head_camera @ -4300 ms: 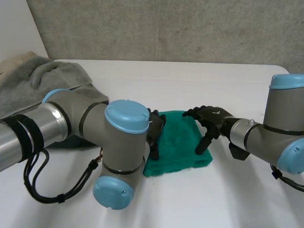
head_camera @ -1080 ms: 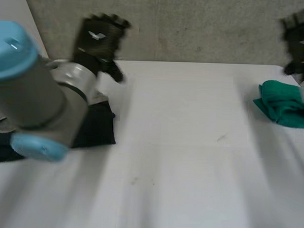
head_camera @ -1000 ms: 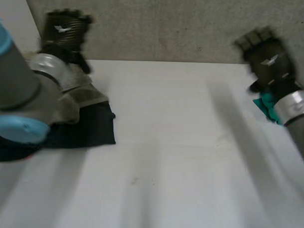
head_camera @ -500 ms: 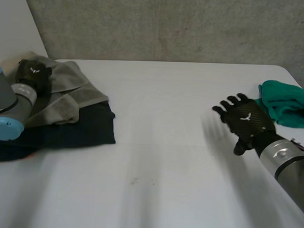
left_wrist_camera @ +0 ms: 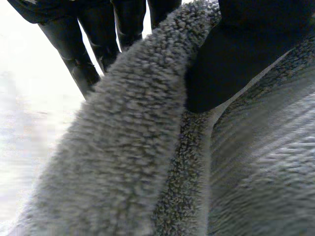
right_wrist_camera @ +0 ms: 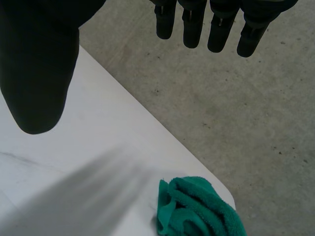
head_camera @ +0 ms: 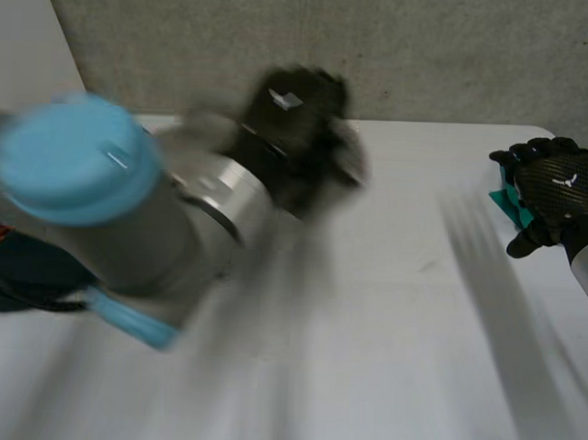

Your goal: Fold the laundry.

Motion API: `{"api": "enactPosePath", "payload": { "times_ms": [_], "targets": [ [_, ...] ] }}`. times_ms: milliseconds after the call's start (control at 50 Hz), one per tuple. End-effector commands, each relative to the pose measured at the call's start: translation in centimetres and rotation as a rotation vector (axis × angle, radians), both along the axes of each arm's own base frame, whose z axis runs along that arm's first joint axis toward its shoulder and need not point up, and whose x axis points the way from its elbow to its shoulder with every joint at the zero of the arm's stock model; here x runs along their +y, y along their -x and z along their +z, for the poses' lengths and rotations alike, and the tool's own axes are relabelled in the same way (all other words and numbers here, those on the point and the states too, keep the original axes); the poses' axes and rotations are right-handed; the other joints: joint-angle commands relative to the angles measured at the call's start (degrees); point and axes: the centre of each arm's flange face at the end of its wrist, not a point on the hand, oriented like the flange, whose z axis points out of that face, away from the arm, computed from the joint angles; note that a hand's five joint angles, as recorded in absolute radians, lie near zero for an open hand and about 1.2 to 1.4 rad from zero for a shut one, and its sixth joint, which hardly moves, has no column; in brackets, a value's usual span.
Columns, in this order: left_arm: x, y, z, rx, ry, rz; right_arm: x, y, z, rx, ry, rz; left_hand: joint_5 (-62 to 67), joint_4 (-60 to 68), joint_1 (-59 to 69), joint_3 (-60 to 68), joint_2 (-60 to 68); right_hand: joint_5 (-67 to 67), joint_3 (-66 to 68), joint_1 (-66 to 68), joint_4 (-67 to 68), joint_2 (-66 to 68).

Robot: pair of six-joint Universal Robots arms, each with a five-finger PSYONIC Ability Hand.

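Grey towel: a thick, fleecy grey towel (left_wrist_camera: 123, 147) is in the left hand (head_camera: 299, 124), over the far middle of the table (head_camera: 405, 359).
Left fingers: the thumb (left_wrist_camera: 236, 54) presses 1 side of a fold and the fingers (left_wrist_camera: 81, 49) stand on the other, so the fold looks pinched between them.
Right hand: the right hand (head_camera: 556, 186) is at the far right, its fingers straight and spread, holding nothing.
Green cloth: a bunched green cloth (right_wrist_camera: 197, 209) lies on the table's far right corner, near the right hand but apart from it.
Handling: probably soft, limp and bulky, so it will sag. The pile should not slip. Best taken by 2 corners of 1 edge.
Hidden: the towel's edges and corners run out of view. The left arm (head_camera: 130, 214) covers the table's left side and most of a dark cloth (head_camera: 26, 273).
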Motion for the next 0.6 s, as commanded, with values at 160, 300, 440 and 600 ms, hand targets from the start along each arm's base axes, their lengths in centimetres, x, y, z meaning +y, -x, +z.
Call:
{"api": "enactPosePath", "payload": {
  "times_ms": [160,300,440,600],
  "targets": [
    [1.2,0.8,-0.6,0.152,-0.050,-0.062,0.1,-0.3,-0.3,0.011,-0.014,0.011,-55.36,-57.01,-51.79,-56.67,-56.29,-2.41,-2.29,-2.96,-1.99,-1.99],
    [-3.1,-6.1,0.4,0.012,0.030,0.172,0.3,-0.7,0.0,0.020,-0.024,0.031,-54.35,-56.00,-50.79,-55.67,-55.29,-2.41,-2.29,-2.96,-1.99,-1.99],
    [-3.0,-8.9,-2.6,-0.257,0.078,0.272,4.4,-4.9,-0.3,0.048,-0.166,0.258,-53.84,-55.49,-50.28,-55.16,-54.78,-2.41,-2.29,-2.96,-1.99,-1.99],
    [-5.2,-11.1,-8.3,-0.605,0.125,0.341,7.5,-7.5,-3.8,0.160,-0.320,0.397,-52.17,-53.82,-48.61,-53.49,-53.11,-2.41,-2.29,-2.96,-1.99,-1.99]
  ]
}}
